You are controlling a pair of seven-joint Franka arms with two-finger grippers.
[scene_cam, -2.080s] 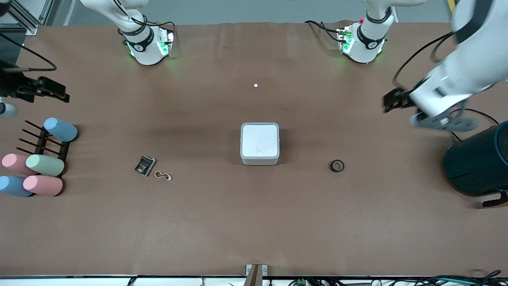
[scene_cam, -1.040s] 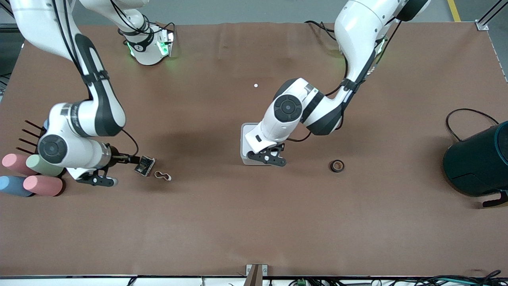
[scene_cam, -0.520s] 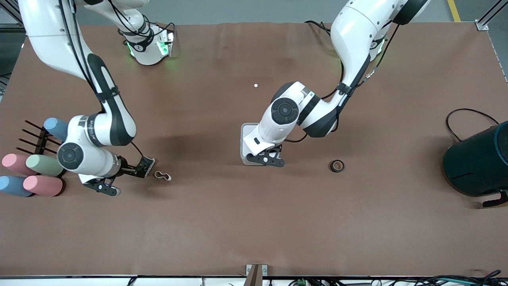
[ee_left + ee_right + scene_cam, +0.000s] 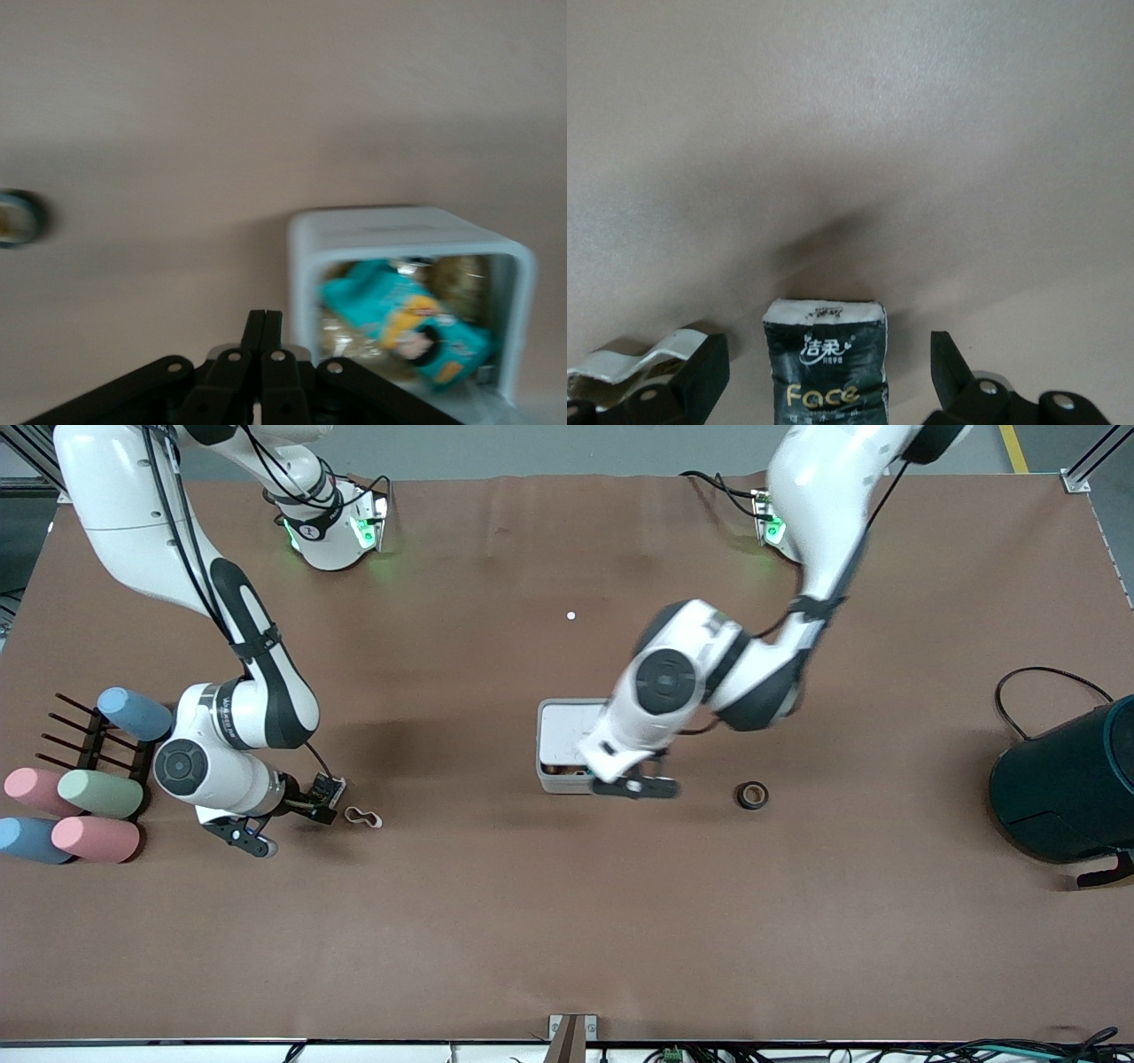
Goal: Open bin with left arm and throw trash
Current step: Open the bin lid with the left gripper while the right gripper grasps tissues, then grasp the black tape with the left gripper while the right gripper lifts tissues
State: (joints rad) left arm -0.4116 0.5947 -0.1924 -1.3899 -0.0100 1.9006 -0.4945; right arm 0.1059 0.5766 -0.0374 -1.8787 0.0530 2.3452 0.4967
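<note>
Brown paper covers the whole table [image 4: 567,921].

Bin [image 4: 558,731]: at frame centre in the front view. The left wrist view shows it open, with a teal wrapper [image 4: 403,323] and other rubbish inside.

Left gripper [image 4: 633,786]: at the bin's lower edge in the front view, fingers [image 4: 263,332] clenched together on nothing.

Tape-roll ring [image 4: 753,794]: on the table just beside that gripper, toward the left arm's end, untouched.

Right gripper [image 4: 306,804]: centre-left of the front view, down at the black foil packet [image 4: 827,363]. Its fingers [image 4: 948,367] are spread wide, one on either side of the packet, not pressing it.

Rubber-band loop [image 4: 363,816]: just beside the packet, flat on the table.

Pastel cylinders [image 4: 99,793]: at the left edge of the frame, around a dark rack [image 4: 84,735].

Large dark cylinder [image 4: 1067,788]: at the right edge.
</note>
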